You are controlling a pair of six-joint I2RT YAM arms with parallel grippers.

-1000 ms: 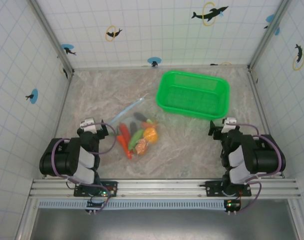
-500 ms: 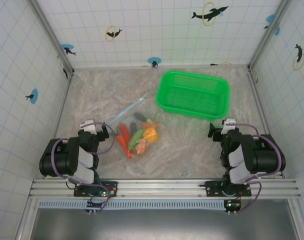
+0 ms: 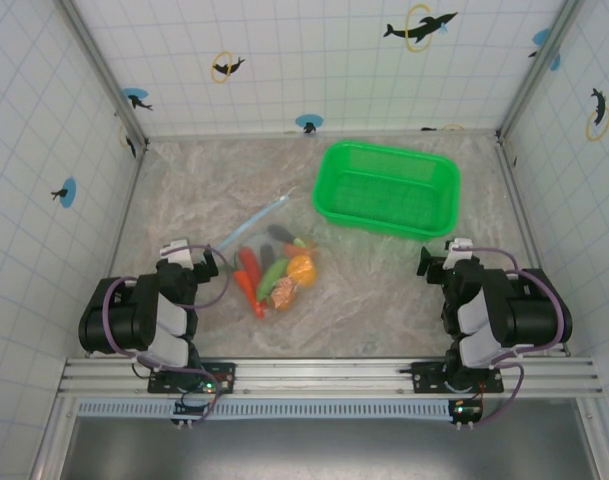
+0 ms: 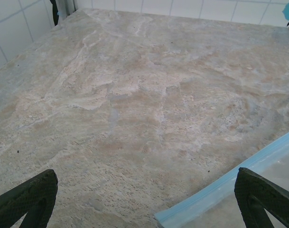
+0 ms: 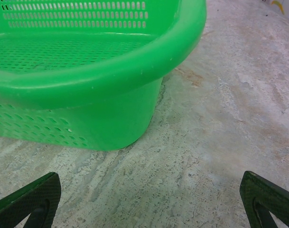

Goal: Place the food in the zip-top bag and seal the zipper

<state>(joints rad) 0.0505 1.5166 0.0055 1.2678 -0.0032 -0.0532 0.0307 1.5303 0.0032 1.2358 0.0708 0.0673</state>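
Left claw (image 3: 191, 254) spread wide, nothing between its fingers, low at the near left of the table (image 3: 384, 290). From its own wrist camera the left claw (image 4: 144, 204) looks across bare stone, with the zipper (image 4: 220, 192) running just inside its right finger. Right claw (image 3: 449, 252) spread wide too, empty, at the near right. The right claw (image 5: 144, 199) faces the basket (image 5: 101, 90), whose near corner is close ahead but apart from it.

The table is boxed by tiled walls (image 3: 44, 150) on the left, back and right. There is open stone along the far left and between the food and the right claw.

The green basket (image 3: 389, 188) sits far right of centre, its far rim near the back wall.

The bag (image 3: 259, 235) lies flat near the middle, just right of the left claw and well apart from the right one.

The food (image 3: 279, 270) is bunched at the bag's near end, seemingly under the plastic.

The zipper (image 3: 252, 218) slants away toward the basket's left corner; I can't tell whether it is sealed.
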